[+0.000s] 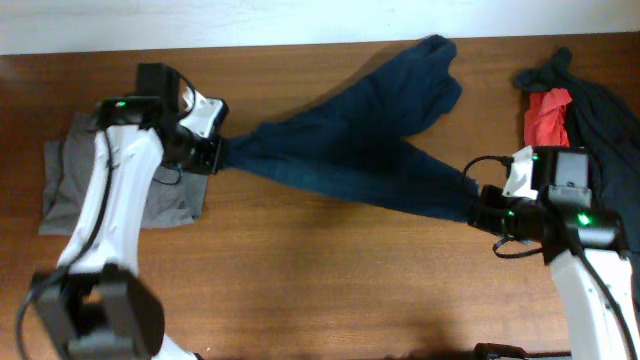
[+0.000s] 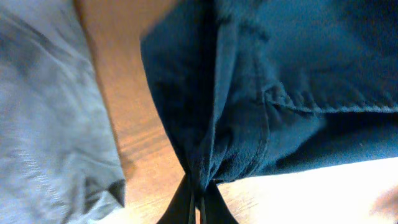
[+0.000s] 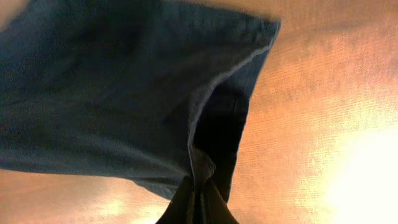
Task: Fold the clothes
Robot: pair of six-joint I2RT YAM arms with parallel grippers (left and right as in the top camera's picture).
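Observation:
A navy blue garment (image 1: 365,150) is stretched across the middle of the table between both arms. My left gripper (image 1: 222,152) is shut on its left end; in the left wrist view the gathered blue cloth (image 2: 249,99) runs into the closed gripper (image 2: 200,198). My right gripper (image 1: 474,205) is shut on the garment's right end, and the right wrist view shows a hemmed corner (image 3: 211,118) pinched at the gripper (image 3: 198,193). A loose flap of the garment (image 1: 425,75) lies toward the table's back edge.
A folded grey garment (image 1: 70,160) lies at the far left under the left arm, also the grey cloth (image 2: 43,124) in the left wrist view. A pile of dark clothes (image 1: 600,110) with a red piece (image 1: 548,118) sits at the back right. Bare wooden table (image 1: 340,280) shows in front.

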